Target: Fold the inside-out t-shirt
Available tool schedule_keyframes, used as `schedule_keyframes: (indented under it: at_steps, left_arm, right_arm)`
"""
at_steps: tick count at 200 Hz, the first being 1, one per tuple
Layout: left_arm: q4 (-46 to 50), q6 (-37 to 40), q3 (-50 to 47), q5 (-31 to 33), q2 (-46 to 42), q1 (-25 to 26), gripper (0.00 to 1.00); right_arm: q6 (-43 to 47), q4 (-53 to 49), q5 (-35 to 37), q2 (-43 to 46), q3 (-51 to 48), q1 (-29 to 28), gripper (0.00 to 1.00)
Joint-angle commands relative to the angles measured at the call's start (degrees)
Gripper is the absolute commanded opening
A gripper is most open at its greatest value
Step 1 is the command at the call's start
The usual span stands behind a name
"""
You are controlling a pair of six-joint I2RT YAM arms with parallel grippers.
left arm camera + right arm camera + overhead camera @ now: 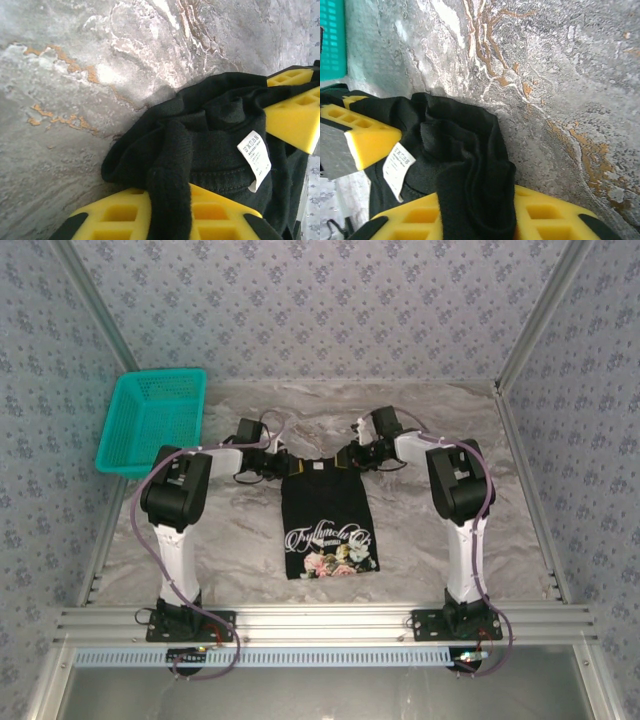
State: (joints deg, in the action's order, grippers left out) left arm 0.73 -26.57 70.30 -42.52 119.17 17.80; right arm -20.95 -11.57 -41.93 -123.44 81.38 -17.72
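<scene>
2 sets: L fingers & R fingers each clamp 1 t-shirt; 1 basket.

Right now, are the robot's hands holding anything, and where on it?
The t-shirt: left gripper and right gripper each pinch a corner of its collar end.

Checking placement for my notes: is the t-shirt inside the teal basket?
No, the t-shirt lies on the table, apart from the teal basket.
</scene>
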Motion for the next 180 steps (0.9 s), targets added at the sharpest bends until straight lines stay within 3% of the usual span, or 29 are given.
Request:
schedule_keyframes:
  at_steps: [1,15,69,142,160,180]
  left_arm:
    - [-1.8,-1.7,0.0,-3.3,-0.5,0.5,0.07]
    - [-4.6,-4.0,-0.3,-4.4,-1.8,-0.2,0.0]
    - [-7.4,-7.8,2.5,-3.6,-8.7,-2.2,0.0]
    - [2.7,-3.6,23.6,0.3,-14.0,-2.9,0.0]
    - [3.1,-2.5,24.9,0.6,-16.6,-2.8,0.0]
    - [3.0,0.2,21.5,1.0,-20.1,-1.7,0.0]
  right_arm:
    - [-1.6,3.0,-4.7,1.3,-0.3,1.1,0.2]
    - [-1.9,3.6,-5.7,2.6,-0.1,1.6,0.14]
    - [-4.6,6.1,-7.2,9.1,2.9,4.4,0.0]
    - [-3.7,1.0,-3.9,11.8,25.3,5.1,0.0]
    - [-0.8,0.4,-3.4,14.3,25.9,4.8,0.0]
    - [3.6,1.1,-3.3,18.6,20.2,4.1,0.0]
